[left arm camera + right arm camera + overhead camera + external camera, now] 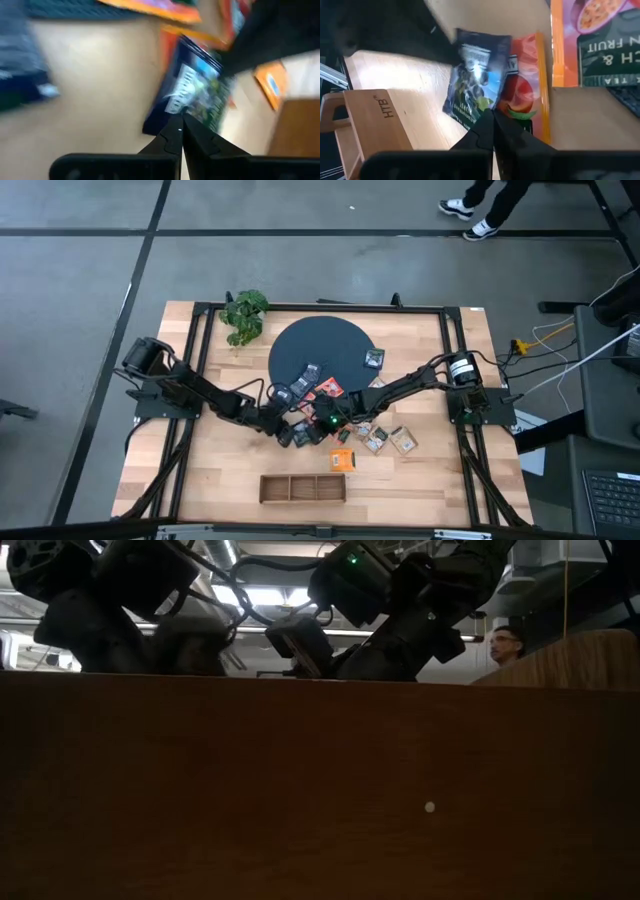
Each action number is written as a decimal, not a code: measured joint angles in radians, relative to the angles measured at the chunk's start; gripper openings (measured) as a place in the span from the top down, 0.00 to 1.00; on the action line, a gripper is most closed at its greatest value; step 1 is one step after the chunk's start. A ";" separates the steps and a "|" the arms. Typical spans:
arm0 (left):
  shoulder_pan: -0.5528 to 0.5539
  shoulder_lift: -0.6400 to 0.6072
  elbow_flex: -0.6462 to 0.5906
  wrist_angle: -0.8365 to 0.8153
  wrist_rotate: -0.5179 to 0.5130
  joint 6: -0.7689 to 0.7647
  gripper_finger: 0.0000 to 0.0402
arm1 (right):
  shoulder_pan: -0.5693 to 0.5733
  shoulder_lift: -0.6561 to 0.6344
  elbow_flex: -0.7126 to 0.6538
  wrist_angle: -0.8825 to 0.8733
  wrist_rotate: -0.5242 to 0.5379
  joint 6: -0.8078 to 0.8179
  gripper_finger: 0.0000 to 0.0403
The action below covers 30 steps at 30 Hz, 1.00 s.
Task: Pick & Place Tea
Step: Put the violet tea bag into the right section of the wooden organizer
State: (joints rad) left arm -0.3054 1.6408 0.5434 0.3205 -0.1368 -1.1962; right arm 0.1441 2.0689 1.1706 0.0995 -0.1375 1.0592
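Across the wooden desk [200,450] both dark arms reach inward and meet near its middle, just in front of the dark round mat [300,345]. Toward the near edge lies the long wooden tray [303,487]; a leafy plant [245,313] stands beside the mat. Tea sachets [385,440] lie scattered around the meeting point, some on the mat. The left pincer [180,131] is closed, its tips touching a blue sachet [192,95]; whether it grips it I cannot tell. The right pincer [493,116] is closed on the edge of a dark blue sachet [475,75], which overlaps a red-orange sachet [522,92].
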 joint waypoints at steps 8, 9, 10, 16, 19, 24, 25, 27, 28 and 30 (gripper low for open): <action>0.000 -0.103 0.000 -0.022 0.036 0.089 0.99 | -0.006 0.000 0.000 -0.005 -0.054 -0.060 0.99; 0.000 -0.125 0.000 -0.026 0.032 0.099 0.99 | -0.007 0.000 0.000 -0.005 -0.066 -0.070 0.99; 0.000 -0.146 0.000 -0.035 0.030 0.107 0.99 | -0.008 0.000 0.000 -0.005 -0.079 -0.080 0.99; 0.009 -0.277 0.000 -0.200 0.030 0.111 0.98 | -0.011 -0.041 0.000 -0.013 -0.114 -0.180 1.00; 0.028 -0.340 0.000 -0.270 0.048 0.113 0.93 | -0.014 -0.076 0.001 -0.028 -0.116 -0.220 1.00; 0.064 -0.417 0.000 -0.292 0.048 0.145 0.80 | -0.016 -0.122 0.001 -0.032 -0.119 -0.257 1.00; 0.072 -0.424 0.000 -0.294 0.050 0.151 0.77 | -0.016 -0.125 0.003 -0.030 -0.119 -0.258 1.00; 0.088 -0.436 0.000 -0.294 0.066 0.164 0.71 | -0.016 -0.126 0.015 -0.031 -0.123 -0.273 1.00; 0.098 -0.440 0.000 -0.293 0.080 0.169 0.68 | -0.016 -0.125 0.023 -0.035 -0.129 -0.282 1.00; 0.117 -0.441 0.000 -0.291 0.126 0.172 0.62 | -0.016 -0.125 0.042 -0.032 -0.130 -0.297 1.00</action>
State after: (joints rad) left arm -0.1884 1.1996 0.5434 0.0292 -0.0111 -1.0245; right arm 0.1280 1.9438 1.2130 0.0677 -0.2680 0.7624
